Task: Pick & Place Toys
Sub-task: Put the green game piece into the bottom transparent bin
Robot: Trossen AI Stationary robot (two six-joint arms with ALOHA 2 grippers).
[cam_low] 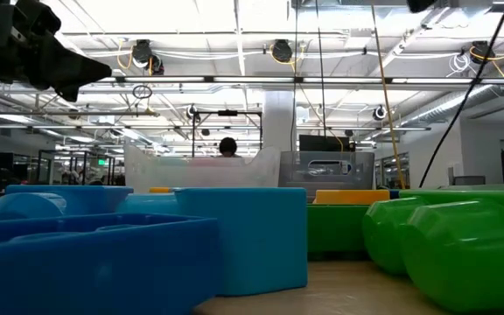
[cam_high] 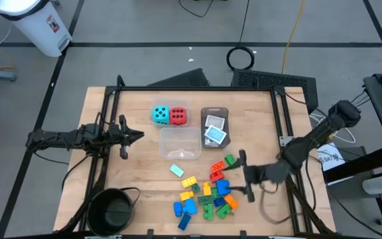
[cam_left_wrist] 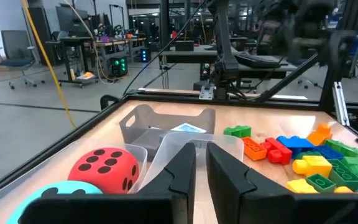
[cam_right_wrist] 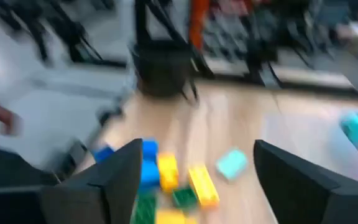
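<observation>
Your right gripper (cam_high: 243, 174) stands at the right edge of the brick pile (cam_high: 207, 192), jaws spread and empty.
The red die (cam_high: 177, 116) and teal die (cam_high: 160, 115) sit touching at the far side; your left gripper (cam_high: 132, 137) waits left, jaws pressed together.

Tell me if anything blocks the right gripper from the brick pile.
Nothing visible does. The right gripper, jaws apart, sits right beside the brick pile on the table's right side, with no tub between them.

Dice (cam_high: 168, 115) left of tray (cam_high: 215, 126); bricks (cam_high: 207, 191) right of bowl (cam_high: 111, 210).
</observation>
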